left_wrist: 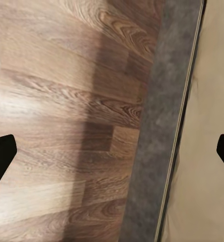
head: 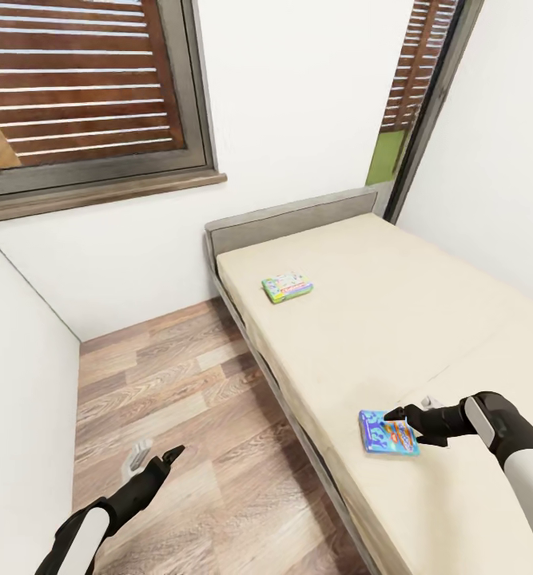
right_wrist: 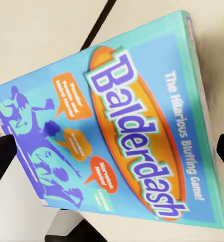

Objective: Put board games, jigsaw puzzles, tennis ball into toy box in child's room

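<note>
Bed (head: pixel 426 303): cream mattress on a grey frame, running along the right wall from my head view; grey headboard at the far end.
Blue board game (head: pixel 388 432): lying flat on the near part of the mattress, close to its left edge. My right wrist view reads "Balderdash" (right_wrist: pixel 127 131) on the lid, with "The Hilarious Bluffing Game!" beside it.
Green board game (head: pixel 287 287): lying flat on the far part of the mattress, near the headboard, well apart from the blue one.
Right gripper (head: pixel 397 415): I have it over the far edge of the blue board game; jaws spread wide, one dark fingertip (right_wrist: pixel 1 161) at each side of the right wrist picture, the box between them. Contact with the box: I cannot tell.
Left gripper (head: pixel 170 457): hangs over the wooden floor (head: pixel 186 415) beside the bed; jaws apart, nothing between them but the floor and the frame's grey side (left_wrist: pixel 162 131).
Window (head: pixel 82 88): brown slats, upper left wall.
</note>
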